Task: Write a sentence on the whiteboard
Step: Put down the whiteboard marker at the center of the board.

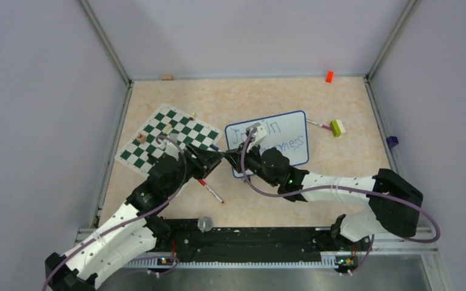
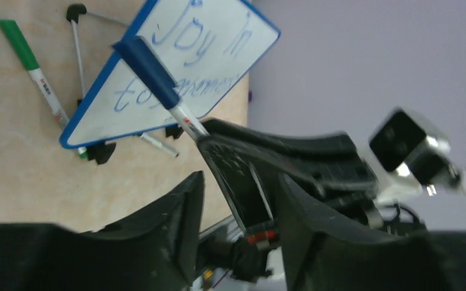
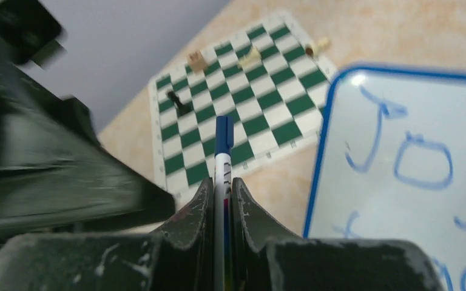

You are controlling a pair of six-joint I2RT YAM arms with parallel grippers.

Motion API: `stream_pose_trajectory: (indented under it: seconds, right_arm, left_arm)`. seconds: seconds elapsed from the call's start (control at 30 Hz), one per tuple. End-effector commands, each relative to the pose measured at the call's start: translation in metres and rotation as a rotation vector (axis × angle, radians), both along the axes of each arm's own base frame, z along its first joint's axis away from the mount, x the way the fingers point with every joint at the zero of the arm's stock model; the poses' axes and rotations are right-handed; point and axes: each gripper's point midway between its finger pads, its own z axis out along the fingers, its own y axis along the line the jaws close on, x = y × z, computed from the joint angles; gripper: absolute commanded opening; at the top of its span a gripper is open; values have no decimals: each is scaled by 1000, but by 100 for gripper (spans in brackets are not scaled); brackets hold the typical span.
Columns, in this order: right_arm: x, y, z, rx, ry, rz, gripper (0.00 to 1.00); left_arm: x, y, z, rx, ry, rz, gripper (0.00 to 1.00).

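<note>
**Beige table, lettered board: capped pen held between two arms**

Pale lavender walls close in a beige table (image 1: pixel 279 97), where the whiteboard (image 1: pixel 294 124) stands right of centre, propped on its small black feet. The green-and-white chess mat (image 1: pixel 170 136) lies just beside its left edge. The sentence (image 1: pixel 273 138) is on the board in blue: "Joy in" above a longer word, two lines that fill most of the white.

The right gripper (image 3: pixel 221 185) is clamped on a blue marker (image 3: pixel 223 139), gripping the barrel with the blue cap on and pointing toward the chess mat. It hovers off the board's near left corner. The left gripper (image 1: pixel 211 159) faces it at close range with its jaws apart and nothing between them.

With the words on the board and the cap on the pen, the writing itself looks finished and the closing step is in hand. The next move probably calls for one of two things:

- The right arm lowers the pen to a bare patch of table, well away from the red marker (image 1: pixel 210 190) lying near the arm bases.
- The left jaws close on the capped end to take the pen over.

Either way, the arms need to pull back without brushing the propped board.
</note>
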Motion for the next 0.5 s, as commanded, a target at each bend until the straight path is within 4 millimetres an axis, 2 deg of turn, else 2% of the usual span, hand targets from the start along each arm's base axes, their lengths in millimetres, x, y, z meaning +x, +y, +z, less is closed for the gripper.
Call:
stream_pose_trajectory:
  seconds: [0.0,0.1,0.23,0.33,0.47]
  right_arm:
    - [-22,-26,-49,17,187,39,0]
    - [-39,-44,-81,7,287,46,0]
    - [-50,-62,-114,-44,366,27,0]
    - [-56,-69,-132,-81,404,24,0]
    - [-58,-68,-145,-93,433,33,0]
  left_arm:
    - [-44,-11,-16,161,-40,-229,57]
    - [-33,14,-30,299,-54,-118,59]
    - [-22,44,-39,512,-72,-31,58]
    - [-15,64,-40,652,-94,19,59]
    - [-7,85,-43,743,-111,109,64]
